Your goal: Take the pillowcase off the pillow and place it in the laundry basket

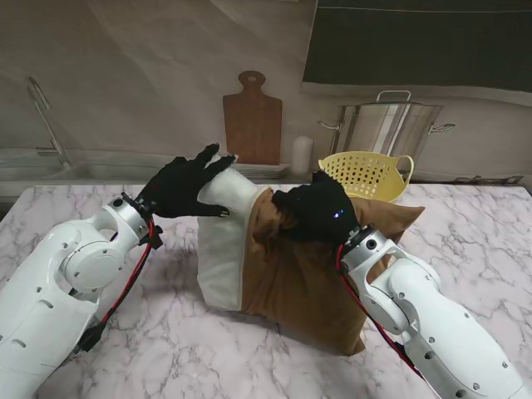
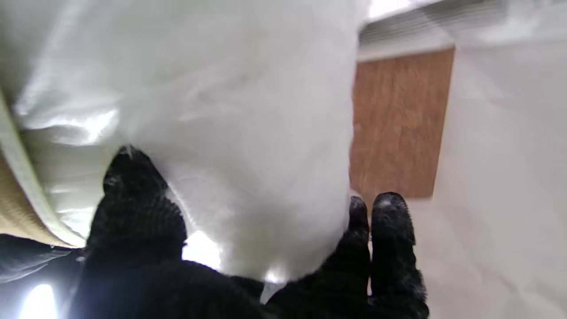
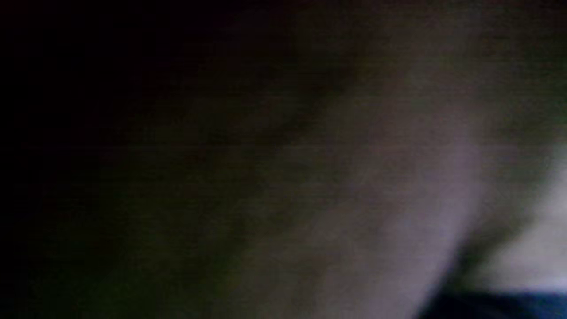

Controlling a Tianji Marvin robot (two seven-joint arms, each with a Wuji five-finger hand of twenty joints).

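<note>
Marble, white with grey veins, makes up the table top (image 1: 166, 349), and on it lies the plump pillow in its tan-brown fabric pillowcase (image 1: 299, 291), the case drawn partway back so that the bare white pillow end (image 1: 223, 249) sticks out on the left and lifts off the table at its far corner. Both white robot arms reach in from the near corners. The black-gloved left hand (image 1: 179, 187) is open around that raised white corner, thumb on the near side and fingers spread over the far side; the left wrist view shows the thumb (image 2: 133, 195) and two fingertips (image 2: 390, 221) spread around the white cloth and touching it. The black-gloved right hand (image 1: 316, 212) is bunched down on the open edge of the pillowcase, fingers closed into the brown fabric (its wrist view is dark and blurred, so the exact pinch cannot be made out). Farther from me, near the wall, sits the yellow perforated plastic laundry basket (image 1: 366, 174), just behind the pillow's right end.
</note>
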